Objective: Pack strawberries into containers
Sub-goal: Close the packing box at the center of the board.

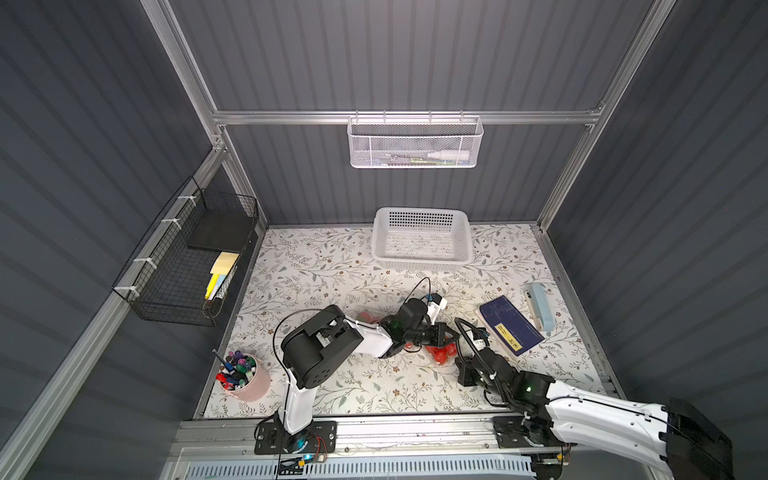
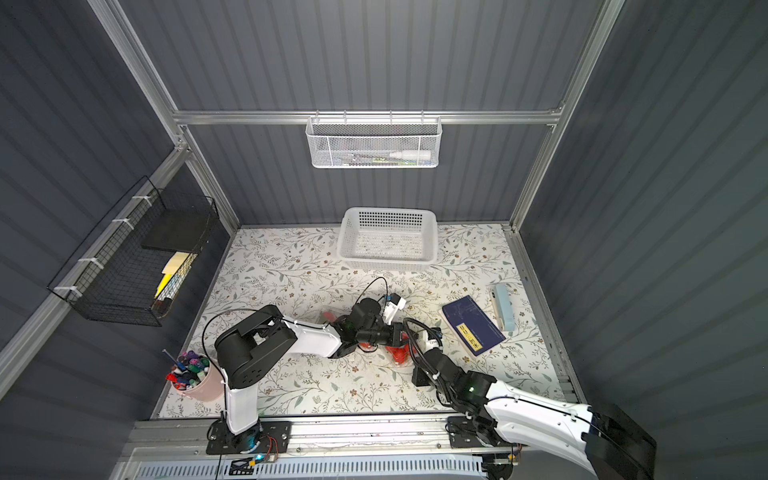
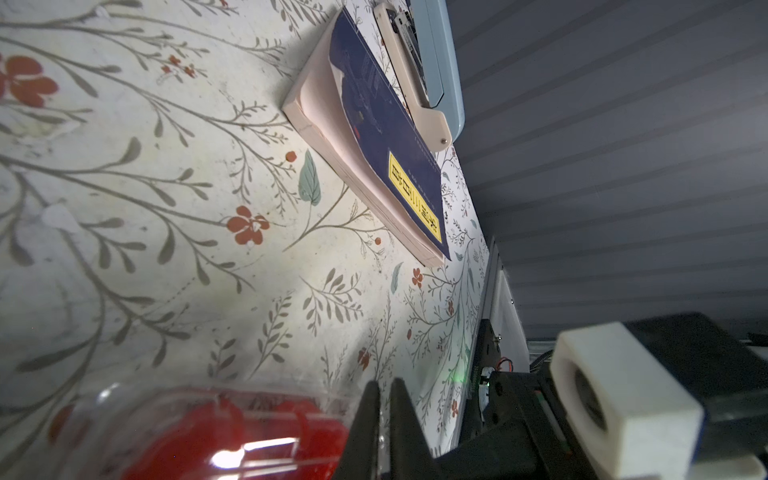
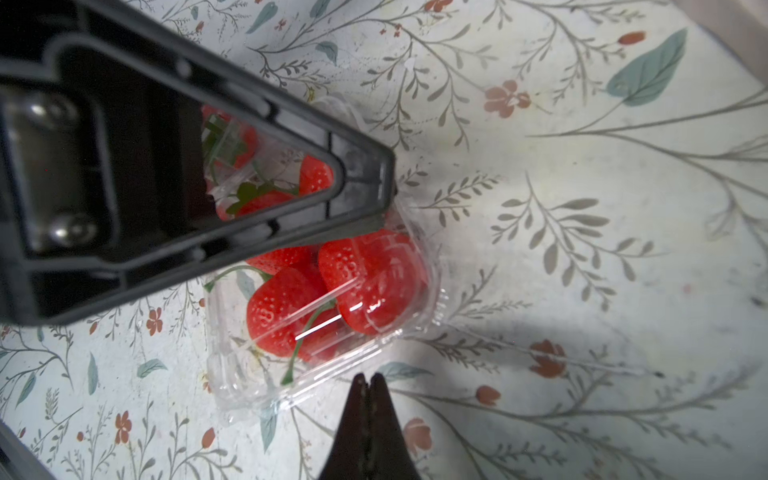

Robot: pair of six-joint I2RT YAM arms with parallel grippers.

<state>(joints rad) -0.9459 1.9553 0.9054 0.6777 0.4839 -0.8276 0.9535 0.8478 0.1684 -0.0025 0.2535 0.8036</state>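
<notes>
Strawberries (image 4: pixel 374 282), about four of them, sit packed in a clear clamshell punnet (image 4: pixel 232 374) on the floral worktop (image 1: pixel 332 270), between my two arms, with the clear lid lying over them. My left hand (image 4: pixel 385 193) comes in from the side and its tip rests right at the punnet's rim. In the left wrist view the fingers (image 3: pixel 405 419) are squeezed down to a thin slit, and honestly I can't tell whether a bit of plastic rim is nipped in there or not. My right hand (image 4: pixel 368 384) is fully closed with nothing in it, its tip just beside the punnet's near corner.

Through the left hand's open frame, more berries and crinkly clear plastic show beside that punnet. In both top views another clear punnet (image 1: pixel 368 316) (image 2: pixel 328 316) with red inside sits behind my left arm.

Off to my right lie a navy book (image 1: pixel 509 324) with a yellow label and a pale-blue stapler (image 1: pixel 542 307) just beside it. White perforated basket (image 1: pixel 422 218) at the back, pink cup of markers (image 1: pixel 251 388) front left.
</notes>
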